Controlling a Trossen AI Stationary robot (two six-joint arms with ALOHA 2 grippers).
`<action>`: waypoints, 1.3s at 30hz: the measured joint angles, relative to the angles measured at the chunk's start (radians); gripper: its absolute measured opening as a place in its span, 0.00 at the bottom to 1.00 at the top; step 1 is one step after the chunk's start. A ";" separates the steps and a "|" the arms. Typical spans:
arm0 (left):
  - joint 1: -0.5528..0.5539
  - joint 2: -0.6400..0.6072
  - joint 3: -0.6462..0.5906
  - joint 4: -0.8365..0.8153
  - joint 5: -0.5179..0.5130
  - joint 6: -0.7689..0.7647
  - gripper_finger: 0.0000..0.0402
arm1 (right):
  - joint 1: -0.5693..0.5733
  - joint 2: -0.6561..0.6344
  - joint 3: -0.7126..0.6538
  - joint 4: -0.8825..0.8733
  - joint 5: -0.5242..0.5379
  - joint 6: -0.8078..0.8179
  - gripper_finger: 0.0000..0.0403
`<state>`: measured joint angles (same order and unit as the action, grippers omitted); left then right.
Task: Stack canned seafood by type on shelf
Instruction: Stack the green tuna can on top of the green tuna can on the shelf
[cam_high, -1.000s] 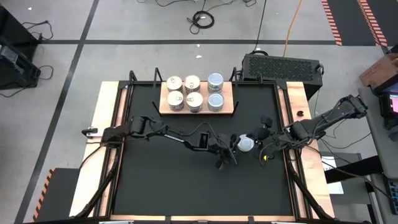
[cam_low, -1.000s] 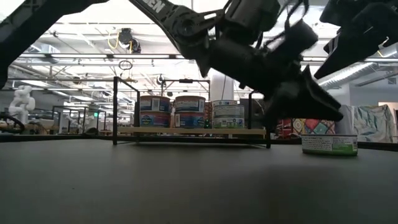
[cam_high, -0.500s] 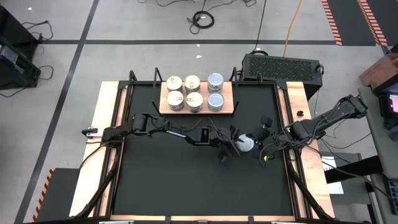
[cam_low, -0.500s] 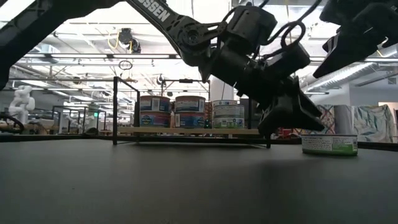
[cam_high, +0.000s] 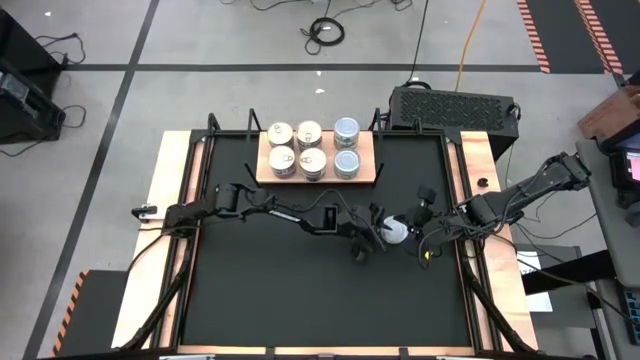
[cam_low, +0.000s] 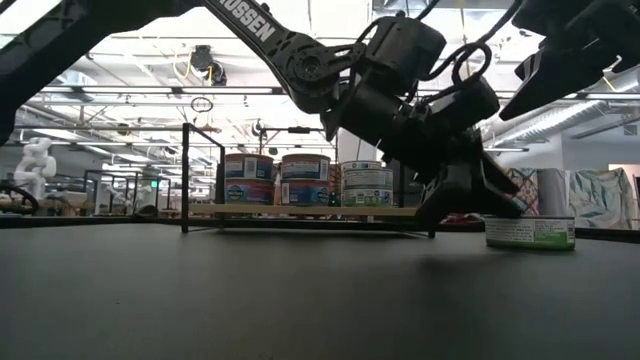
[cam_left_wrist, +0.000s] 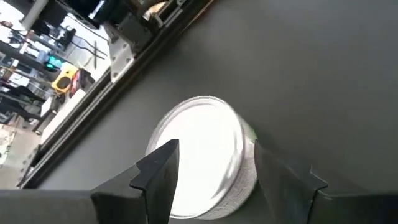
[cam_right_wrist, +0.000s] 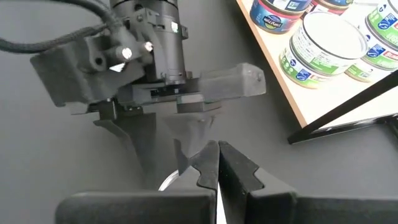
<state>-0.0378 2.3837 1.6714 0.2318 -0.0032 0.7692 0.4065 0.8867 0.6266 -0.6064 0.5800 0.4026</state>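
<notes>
**On the right of the black surface: open fingers around a lone tin**

From above, the left end effector (cam_high: 372, 238) reaches across the black surface (cam_high: 260, 290) to a single white-topped tin (cam_high: 397, 231) lying right of centre, well apart from the shelf (cam_high: 316, 172). The right end effector (cam_high: 427, 240) sits just beside that tin on its other side. The shelf stands at the far edge of the surface and carries six stacks of tins (cam_high: 313, 149) in two rows: four with printed cream tops on its left and middle, two with plain silvery-blue tops on its right.

At table height, the left end effector (cam_low: 470, 195) hangs low, its dark fingers pointing down toward the surface just beside the loose tin (cam_low: 529, 232), which rests flat. The shelf (cam_low: 305, 211) with its tins shows behind.

Through the left wrist camera, the two fingers (cam_left_wrist: 155, 171) stand spread wide on either side of the tin (cam_left_wrist: 199, 152), released, not pressing it; whether they brush its wall I cannot tell.

Through the right wrist camera, the right end effector (cam_right_wrist: 217, 163) is clenched with nothing between its fingertips, facing the left arm's wrist (cam_right_wrist: 146, 46). The shelf edge (cam_right_wrist: 292, 93) and some tins show at the corner.
</notes>
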 joint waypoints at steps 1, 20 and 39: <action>0.002 0.000 0.000 0.002 0.000 0.002 0.52 | 0.000 0.000 0.000 0.000 0.000 0.000 0.00; 0.020 0.000 0.000 -0.075 0.063 0.031 0.52 | 0.000 0.000 0.000 0.000 -0.001 0.000 0.00; 0.033 0.042 0.004 -0.040 0.088 0.055 0.44 | 0.000 0.000 0.000 0.002 0.000 -0.003 0.00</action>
<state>-0.0051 2.4261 1.6756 0.1923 0.0852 0.8245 0.4063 0.8864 0.6262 -0.6045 0.5798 0.3992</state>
